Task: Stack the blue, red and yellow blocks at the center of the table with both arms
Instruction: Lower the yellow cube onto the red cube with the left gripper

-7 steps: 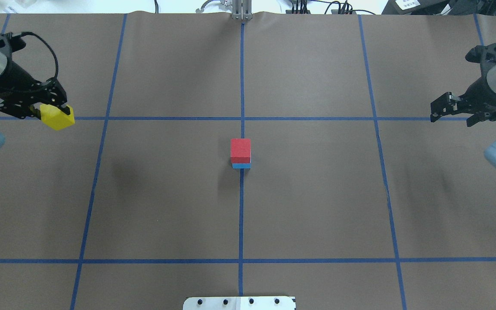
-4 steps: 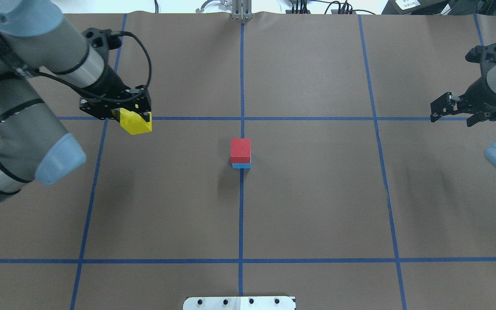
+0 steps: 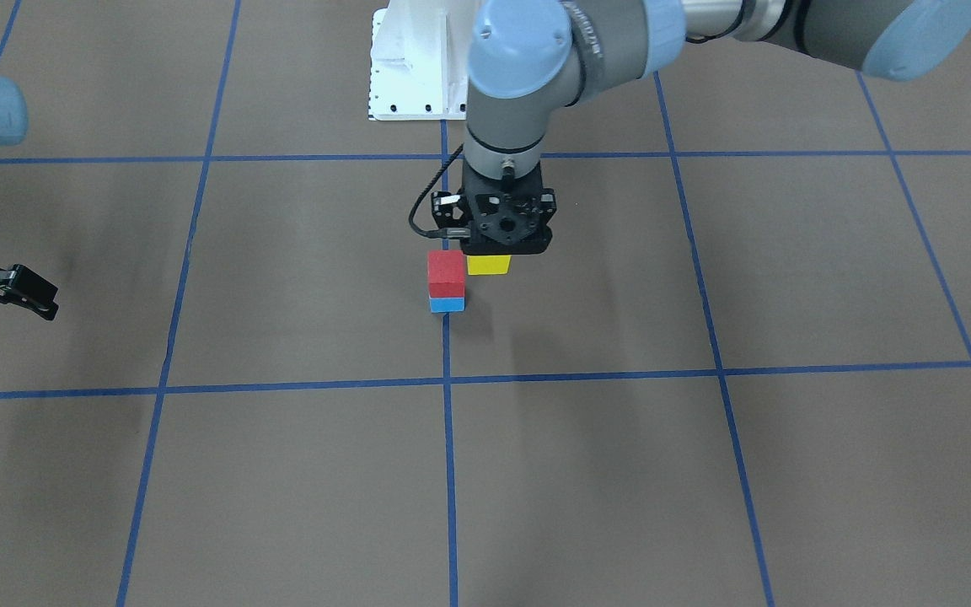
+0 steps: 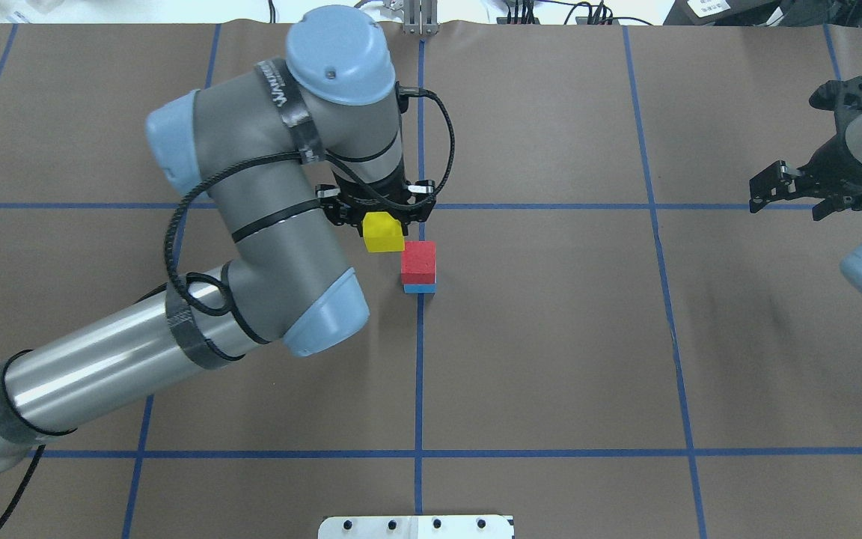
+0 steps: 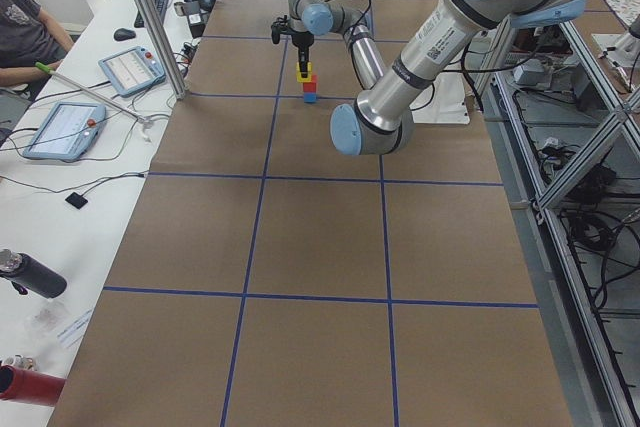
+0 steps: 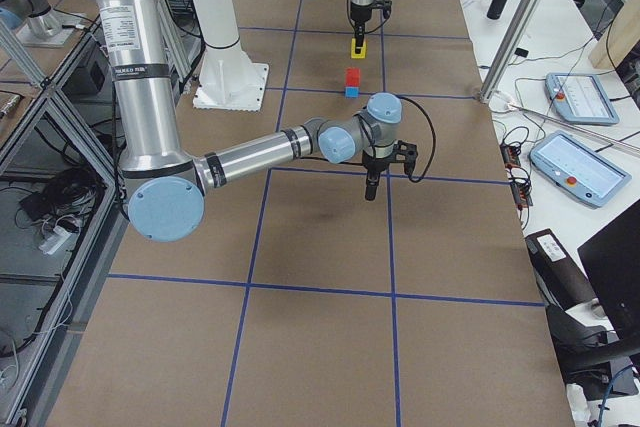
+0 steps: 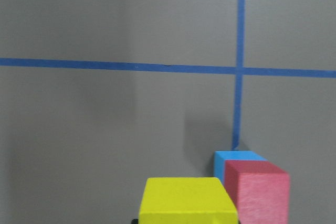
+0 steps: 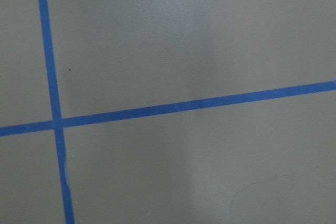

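Overhead exterior shows my left tool [image 4: 378, 215] pointing down and clamped on the yellow block [image 4: 384, 233], one finger on each of two opposite faces. The block's lower part hangs out below the fingertips. Just beside this tool, on the side toward the other arm, the red block [image 4: 418, 260] sits on the blue block [image 4: 419, 287], edges flush, on a blue tape line [image 4: 418, 374] of the table [image 4: 551, 337].

In the left wrist view the yellow block's near corner almost meets the red one's edge. They do not touch. Yellow is held higher than red's top, but little room is left on that side. Everywhere else around the left tool lies bare table.

My right tool [image 4: 783, 191] hangs well apart from the stack toward the table's end, fingers spread and holding nothing, with open surface between.
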